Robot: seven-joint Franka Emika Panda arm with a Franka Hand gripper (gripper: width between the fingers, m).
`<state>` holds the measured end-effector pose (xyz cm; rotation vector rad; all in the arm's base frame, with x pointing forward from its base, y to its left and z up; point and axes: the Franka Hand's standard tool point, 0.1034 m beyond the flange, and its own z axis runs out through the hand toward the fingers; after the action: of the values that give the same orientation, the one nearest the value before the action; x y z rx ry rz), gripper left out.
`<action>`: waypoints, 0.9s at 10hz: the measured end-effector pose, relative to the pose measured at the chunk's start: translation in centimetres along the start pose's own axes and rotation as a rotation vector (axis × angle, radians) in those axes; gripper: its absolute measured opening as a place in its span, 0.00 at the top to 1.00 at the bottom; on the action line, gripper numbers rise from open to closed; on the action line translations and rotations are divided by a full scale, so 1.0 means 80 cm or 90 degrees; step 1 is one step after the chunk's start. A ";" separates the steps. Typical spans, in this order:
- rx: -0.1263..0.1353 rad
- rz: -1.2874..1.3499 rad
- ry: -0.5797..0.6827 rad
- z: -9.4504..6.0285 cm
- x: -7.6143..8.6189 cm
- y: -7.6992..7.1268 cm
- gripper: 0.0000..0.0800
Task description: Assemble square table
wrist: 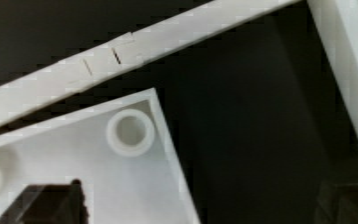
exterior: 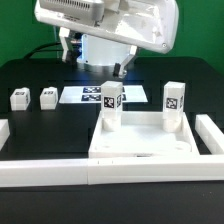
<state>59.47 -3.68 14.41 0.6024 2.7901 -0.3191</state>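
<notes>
1. Hovering wide open and empty, the tool [exterior: 95, 60] hung above the worktop [exterior: 40, 125], behind the top [exterior: 140, 140].
2. Nearest loose leg [exterior: 48, 97] stood toward the exterior view's left of the tool, probably next.

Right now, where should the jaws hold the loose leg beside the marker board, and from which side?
Probably clamp the loose leg across its flat sides, from straight above: it sits free, with gaps toward the other leg and the marker board.
</notes>
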 end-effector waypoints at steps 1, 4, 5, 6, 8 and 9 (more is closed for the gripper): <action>0.000 0.042 0.000 0.000 0.001 0.001 0.19; -0.001 0.169 0.001 0.001 0.002 0.000 0.19; -0.009 0.233 0.008 0.006 0.019 -0.014 0.19; 0.000 0.289 0.021 0.007 0.034 -0.033 0.19; 0.029 0.419 0.044 0.023 0.062 -0.068 0.19; 0.047 0.485 0.056 0.031 0.077 -0.080 0.19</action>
<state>51.86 -7.79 11.19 1.6389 2.3913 -0.2276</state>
